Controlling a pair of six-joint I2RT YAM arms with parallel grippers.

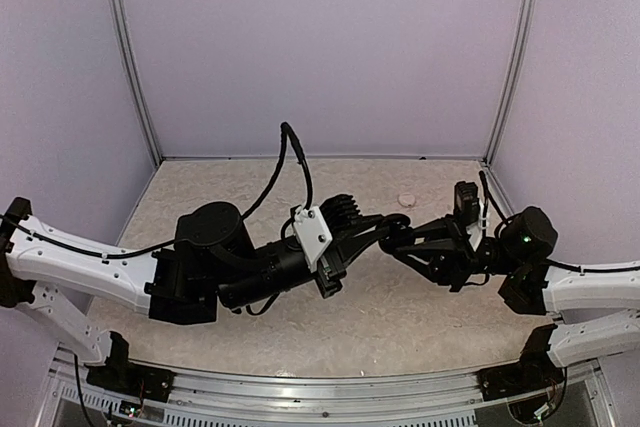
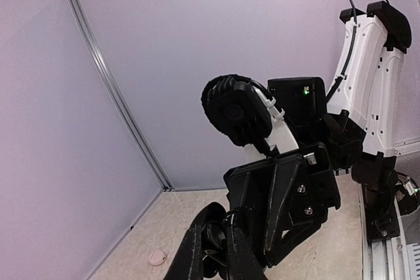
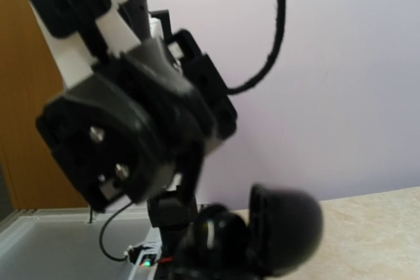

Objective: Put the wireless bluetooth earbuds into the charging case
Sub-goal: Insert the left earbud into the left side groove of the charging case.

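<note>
**Right claw** [image 1: 398, 245]: closed as far as it goes on the charging case [image 3: 283, 227], which sits low in the right wrist view. The lid is hinged open and stands up beside the rounded base (glossy black, blurred). The case is held in the air above the middle of the worktop [image 1: 420, 317].

**Left claw** [image 2: 220, 255]: fingers all but together, tips just beside the right claw's tips over the worktop's middle. Whether an earbud sits between them cannot be told (too dark and too small).

**Pink round object** [image 1: 406, 198]: lies flat on the worktop near its far edge, toward the far right corner, well apart from both claws.

**Wall panels** [image 1: 320, 47]: pale lilac, on the far, left and right sides of the worktop.
</note>
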